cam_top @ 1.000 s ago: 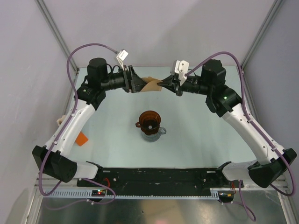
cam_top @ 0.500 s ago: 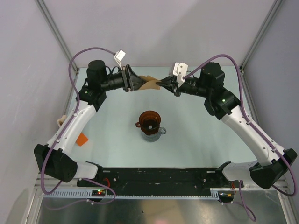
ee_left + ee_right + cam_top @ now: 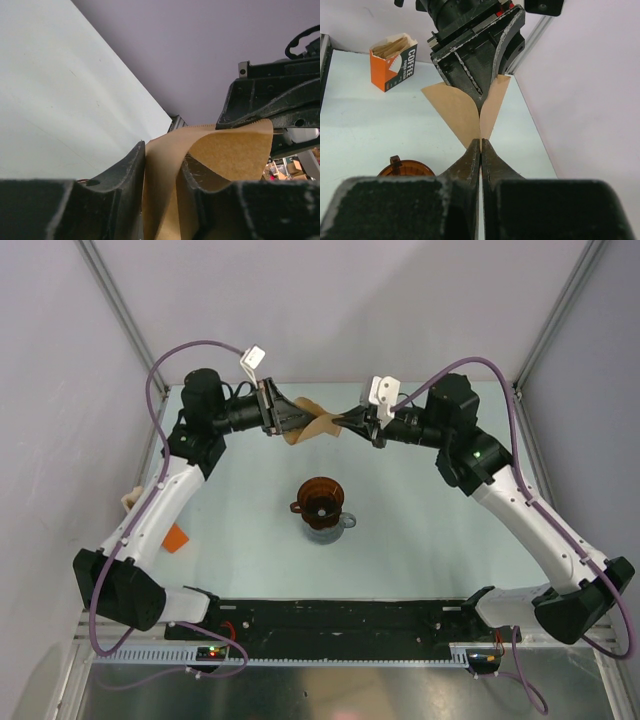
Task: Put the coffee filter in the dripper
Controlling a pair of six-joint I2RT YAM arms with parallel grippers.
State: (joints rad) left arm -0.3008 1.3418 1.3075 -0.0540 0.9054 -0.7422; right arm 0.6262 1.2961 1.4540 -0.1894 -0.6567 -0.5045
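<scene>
The tan coffee filter [image 3: 318,425] hangs in the air over the far side of the table, between both grippers. My right gripper [image 3: 348,420] is shut on its pointed end [image 3: 481,141], and the paper fans out from there in two flaps [image 3: 452,110]. My left gripper [image 3: 293,418] faces it from the left with jaws partly apart [image 3: 162,155]. One paper layer [image 3: 160,190] runs between them and another curls over the right finger [image 3: 200,185]. The reddish-brown dripper [image 3: 321,498] stands mid-table, nearer than the filter, its rim [image 3: 405,167] showing in the right wrist view.
The dripper sits on a clear glass jug [image 3: 345,524]. An orange box of filters [image 3: 176,537] lies by the left arm and stands open-topped [image 3: 392,62] in the right wrist view. A black rail [image 3: 340,618] runs along the near edge.
The left gripper's jaws have narrowed around the filter's edge. The paper has bulged and spread wider between the two grippers. Both grippers stayed nearly in place.
</scene>
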